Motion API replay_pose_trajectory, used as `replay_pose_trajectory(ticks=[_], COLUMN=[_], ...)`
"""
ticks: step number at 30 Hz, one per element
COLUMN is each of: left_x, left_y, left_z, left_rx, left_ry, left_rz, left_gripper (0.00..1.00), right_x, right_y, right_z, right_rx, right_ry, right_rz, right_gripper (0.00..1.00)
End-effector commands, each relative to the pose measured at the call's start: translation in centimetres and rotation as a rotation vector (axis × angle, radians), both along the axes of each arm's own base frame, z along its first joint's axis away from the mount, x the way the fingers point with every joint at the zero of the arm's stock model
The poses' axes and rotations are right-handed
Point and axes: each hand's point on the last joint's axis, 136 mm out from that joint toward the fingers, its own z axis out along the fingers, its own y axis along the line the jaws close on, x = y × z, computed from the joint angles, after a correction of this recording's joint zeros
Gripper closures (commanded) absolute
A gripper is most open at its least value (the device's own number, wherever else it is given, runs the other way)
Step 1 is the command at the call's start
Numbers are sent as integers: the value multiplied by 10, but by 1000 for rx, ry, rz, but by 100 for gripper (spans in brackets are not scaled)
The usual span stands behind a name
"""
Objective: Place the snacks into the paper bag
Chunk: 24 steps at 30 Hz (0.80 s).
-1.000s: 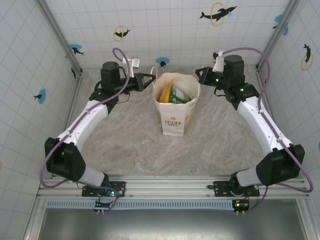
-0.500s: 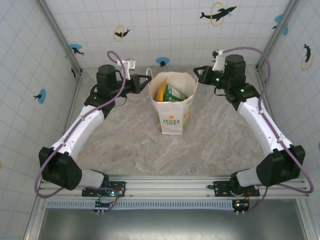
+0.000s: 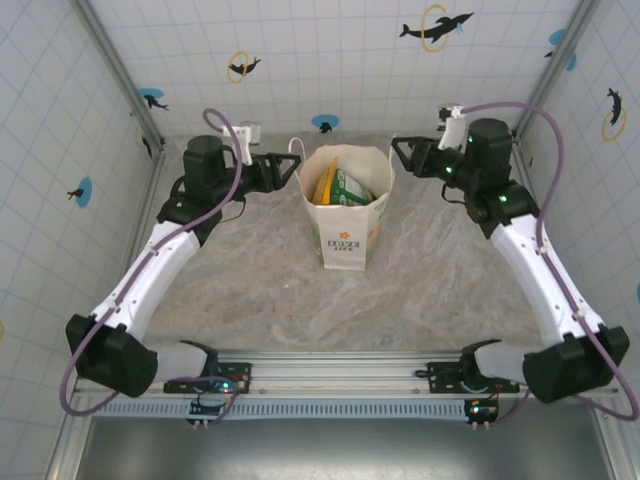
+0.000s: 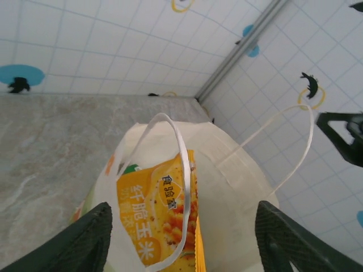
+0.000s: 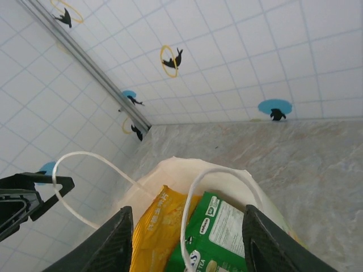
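The tall white paper bag (image 3: 347, 238) stands mid-frame holding yellow and green snack packets (image 3: 326, 183). The left gripper (image 3: 288, 169) and right gripper (image 3: 398, 151) flank its mouth, both spread open and empty, having just let go of its handles.

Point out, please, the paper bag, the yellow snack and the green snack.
paper bag (image 3: 345, 222): top external view, front wall above the logo.
yellow snack (image 4: 153, 221): left wrist view, its printed face.
green snack (image 5: 226, 225): right wrist view, its white label.
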Motion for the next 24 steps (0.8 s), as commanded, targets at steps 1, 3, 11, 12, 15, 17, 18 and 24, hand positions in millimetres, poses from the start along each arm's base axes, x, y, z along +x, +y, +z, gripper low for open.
replay_pose_trajectory(ticks=[1,3,11,12,15,17,18,24], left_x=[-7,-9,-21,-21,-22,-22,-23,-32], left_y=[25,44,128,135,158,173,179,220], left_z=[5,2,-55,-65,-101,-126,-136,-186], left_rx=[60,90,240,263,329,372,386,430], left_ry=[-23,-23,-87,-93,-100,-100,-101,-135], left_rz=[123,221,621,650,740,792,812,954], left_gripper=[26,21,2,2,2,2,2,2], right_x=[-13,-19,-33,-33,-34,-35,-35,-42], right_y=[-24,-38,-93,-98,-115,-125,-130,-147], right_z=[-2,-11,-93,-104,-138,-162,-173,-228], right_rx=[-74,-106,-200,-214,-264,-291,-299,-339], right_ry=[-56,-68,-86,-93,-134,-135,-128,-150], right_rz=[-77,-131,-348,-368,-427,-457,-475,-517], right_gripper=[45,44,2,2,2,2,2,2])
